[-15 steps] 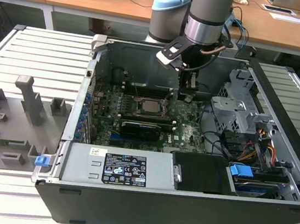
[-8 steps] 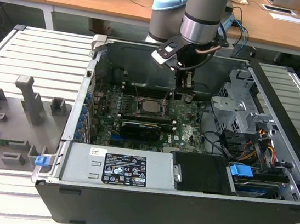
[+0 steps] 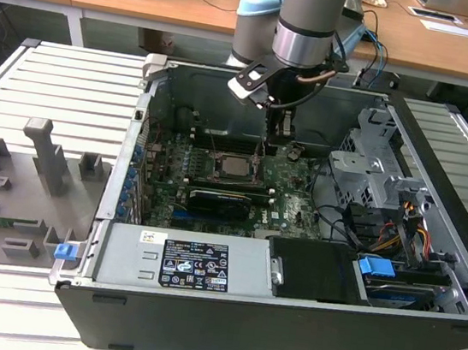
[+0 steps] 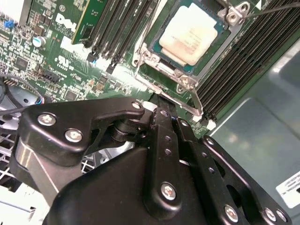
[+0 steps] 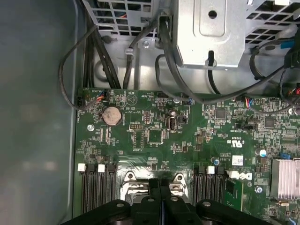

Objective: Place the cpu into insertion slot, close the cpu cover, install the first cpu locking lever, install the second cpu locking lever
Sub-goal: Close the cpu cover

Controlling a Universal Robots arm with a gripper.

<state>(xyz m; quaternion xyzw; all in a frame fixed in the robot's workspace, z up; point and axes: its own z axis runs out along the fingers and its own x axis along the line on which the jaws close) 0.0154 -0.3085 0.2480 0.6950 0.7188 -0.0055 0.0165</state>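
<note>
The cpu (image 4: 192, 35) sits seated in the insertion slot (image 3: 215, 164) near the middle of the motherboard (image 5: 154, 136), between two banks of memory slots (image 4: 243, 61). It is light, rigid and fragile, so better not touched. The cpu cover (image 4: 183, 80), thin stiff sheet metal, stands open beside it. A locking lever (image 4: 196, 101) along the cover's edge looks like springy, slippery steel wire, best pushed at its hooked free end. The gripper (image 4: 161, 107) has its fingers pressed together right at the raised cover. They do not pinch it.
</note>
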